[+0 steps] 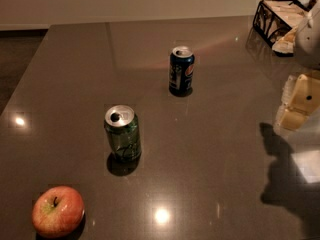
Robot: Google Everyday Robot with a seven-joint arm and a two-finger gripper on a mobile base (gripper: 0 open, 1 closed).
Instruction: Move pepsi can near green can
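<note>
Cans stand upright and well apart on a dark, glossy table [215,149]. The pepsi can [181,71] is near the table's middle, farther back: dark blue, with a silver top whose opening shows and a round red-white-blue logo on its side. The green can [123,134] stands nearer and to the left, glossy, with pale scribbled markings. A red-yellow apple [58,211] lies at the near left corner. The pale gripper [299,101] hangs at the right edge, well apart from both cans; whether it is open cannot be told. A wire basket [277,19] sits at the far right.
</note>
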